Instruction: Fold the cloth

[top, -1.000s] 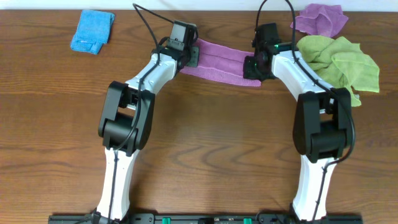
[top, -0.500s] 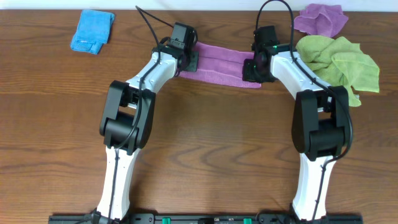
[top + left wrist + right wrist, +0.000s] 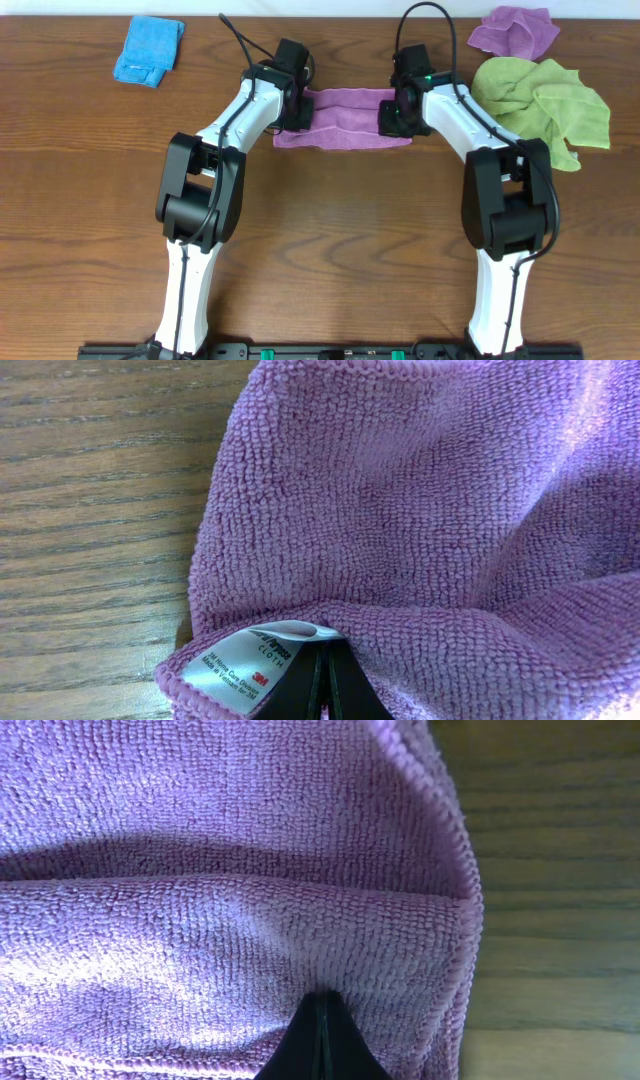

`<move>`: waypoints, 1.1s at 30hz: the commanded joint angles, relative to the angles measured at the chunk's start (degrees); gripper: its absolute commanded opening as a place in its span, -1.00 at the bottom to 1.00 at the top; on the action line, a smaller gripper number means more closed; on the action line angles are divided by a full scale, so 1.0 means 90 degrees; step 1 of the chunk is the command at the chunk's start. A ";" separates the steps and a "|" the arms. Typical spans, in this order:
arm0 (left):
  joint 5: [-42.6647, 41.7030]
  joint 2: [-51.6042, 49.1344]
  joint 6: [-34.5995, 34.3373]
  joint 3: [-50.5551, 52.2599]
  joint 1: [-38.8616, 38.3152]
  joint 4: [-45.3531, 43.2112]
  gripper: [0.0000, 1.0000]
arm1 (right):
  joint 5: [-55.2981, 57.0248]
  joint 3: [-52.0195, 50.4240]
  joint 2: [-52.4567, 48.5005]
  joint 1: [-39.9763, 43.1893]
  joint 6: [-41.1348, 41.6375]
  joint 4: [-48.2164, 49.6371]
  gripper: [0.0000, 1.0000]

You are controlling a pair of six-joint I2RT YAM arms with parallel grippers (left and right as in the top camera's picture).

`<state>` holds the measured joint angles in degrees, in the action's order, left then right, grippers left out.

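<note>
The cloth [image 3: 345, 118] lies on the brown wood table [image 3: 330, 250], near the far edge, between the two arms. It is folded into a long purple strip that runs from left to right. One arm is at each end.

The left gripper [image 3: 322, 658] is squeezed tight on the left end of the cloth. Its two dark fingers are pressed together with the cloth's edge pinched between them. A small white tag [image 3: 250, 660] with tiny print sticks out just beside those fingers. Above them the cloth makes a soft round fold, and bare wood shows to its left.

The right gripper [image 3: 322, 1015] is squeezed tight too, on the right end of the cloth. Its fingers meet in a thin dark point with fuzzy purple all around. A crease runs across the cloth just above them, and the stitched edge curves down the right side.

A folded blue cloth [image 3: 148, 50] sits at the far left, well apart. A bunched purple cloth [image 3: 515, 30] and a crumpled green towel [image 3: 545, 100] lie close together at the far right, near the right arm.
</note>
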<state>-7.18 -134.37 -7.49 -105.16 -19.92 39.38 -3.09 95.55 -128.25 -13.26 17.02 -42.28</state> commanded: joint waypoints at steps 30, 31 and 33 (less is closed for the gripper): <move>-0.0539 0.1554 -0.0396 0.0335 0.0498 0.0546 -0.81 | -0.0474 0.0092 0.1513 0.0459 -0.0770 -0.1316 -0.21; -0.0903 0.1525 -0.0442 0.0335 0.0583 0.0607 -0.60 | -0.0738 0.0092 0.1513 0.0549 -0.0838 -0.1384 -0.16; -0.1591 0.1508 -0.0539 0.0398 0.0797 0.0627 -0.29 | -0.1382 0.0075 0.1503 0.0777 -0.0950 -0.1455 -0.09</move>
<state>-13.58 -120.33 -10.41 -102.50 -15.25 44.69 -8.78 95.90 -115.66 -8.80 10.79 -55.00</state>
